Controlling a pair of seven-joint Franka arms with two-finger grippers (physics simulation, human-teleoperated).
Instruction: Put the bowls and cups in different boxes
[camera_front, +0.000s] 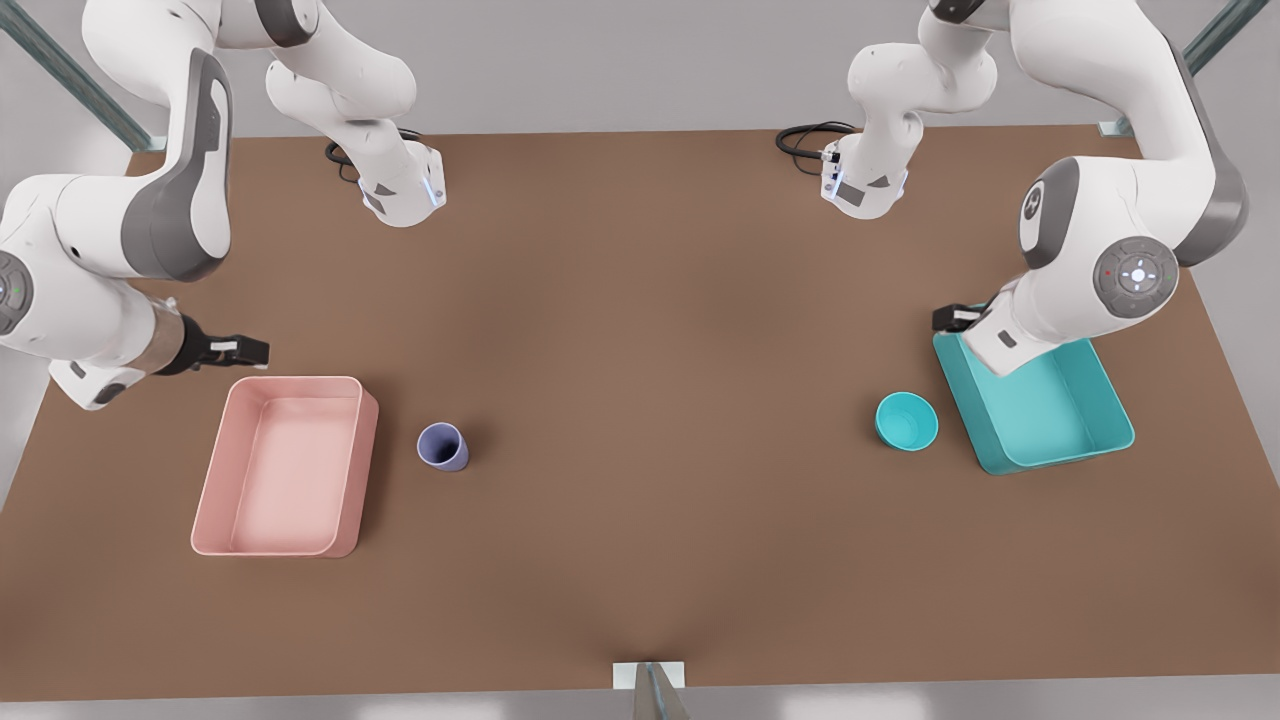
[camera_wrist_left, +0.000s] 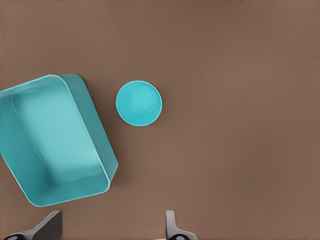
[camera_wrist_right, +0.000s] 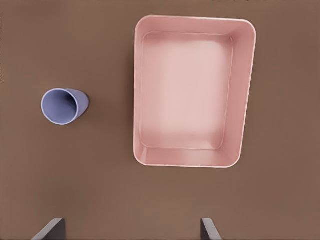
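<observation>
Pincers first, going from the front view's left. Right pincer (camera_front: 245, 349) hangs high off the far corner of the pink box (camera_front: 285, 465), fingers (camera_wrist_right: 50, 228) spread wide with nothing between them. Pink box is empty and sits just ahead of this pincer. Lavender cup (camera_front: 442, 446) stands upright on the bench (camera_front: 640, 300), mouth up, just beside the box's long wall but not touching it, off to one side of the pincer. My read: cup parked next to its likely box keeps the carry short.

Bench centre is bare, so either arm has open room to swing inward.

Teal bowl (camera_front: 907, 421) sits mouth up on the bench, near the teal box (camera_front: 1040, 415) with a clear gap between them. Left pincer (camera_front: 955, 318) hovers over that box's far corner, wrist casing covering part of the rim. Its fingers (camera_wrist_left: 172, 227) are also set wide apart and hold nothing. Bowl lies ahead of this pincer, box alongside it.

Risks: box walls are raised, so each piece likely needs lifting clear of the rim. The bowl is wide and shallow, so a rim pinch probably suits it better than spanning it.
</observation>
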